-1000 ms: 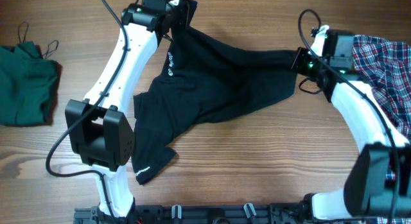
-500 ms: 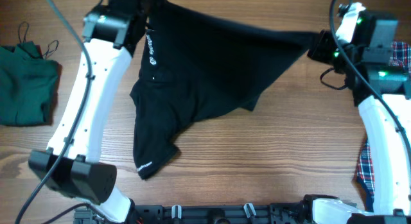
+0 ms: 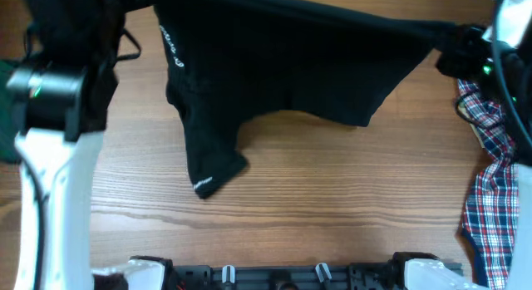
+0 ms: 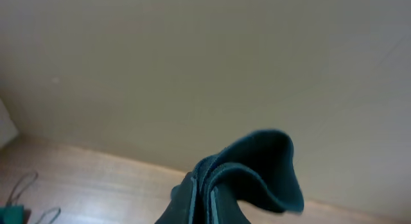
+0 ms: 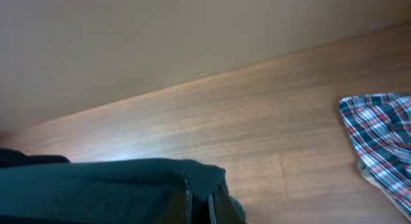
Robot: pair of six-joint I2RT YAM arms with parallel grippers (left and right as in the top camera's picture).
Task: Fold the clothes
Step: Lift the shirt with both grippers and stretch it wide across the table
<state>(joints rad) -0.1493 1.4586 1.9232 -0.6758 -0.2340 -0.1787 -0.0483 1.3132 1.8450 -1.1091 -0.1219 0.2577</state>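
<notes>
Black shirt (image 3: 291, 66): at the 12 o'clock side of the table, pulled out wide between the two arms. Its top edge runs in a nearly straight, taut line from about 11 o'clock across to 2 o'clock.
Hang of the cloth: the body sags from that stretched edge toward 6 o'clock. From above I can't tell how much of it rests on the wood.
Sleeve (image 3: 209, 165): droops at the shirt's 7 o'clock corner, with small white lettering on the cuff.
White logo (image 3: 170, 45): a short line of print down the shirt's 9 o'clock side.
Left gripper (image 4: 202, 201): claw pinched tight on a fold of the black shirt. In its wrist view the cloth bulges up above the fingers in a rounded loop.
Right gripper (image 5: 200, 205): claw clamped just as narrowly on the shirt's other end. In its wrist view the cloth runs off toward 9 o'clock as a flat dark strip.
Left arm (image 3: 50, 182): stands along the 9 o'clock side, a white link with a dark joint above it.
Right arm (image 3: 509, 28): up in the 2 o'clock corner, with a small green light glowing on it.
Plaid shirt (image 3: 490, 199): red, blue and white, lying crumpled along the table's edge from 3 to 5 o'clock.
Green top (image 4: 13, 214): only a sliver and two thin straps show at the 7 o'clock corner of the left wrist view.
Table (image 3: 332, 215): wood-grain top, with the shirt's lower hem hanging over its far half.
</notes>
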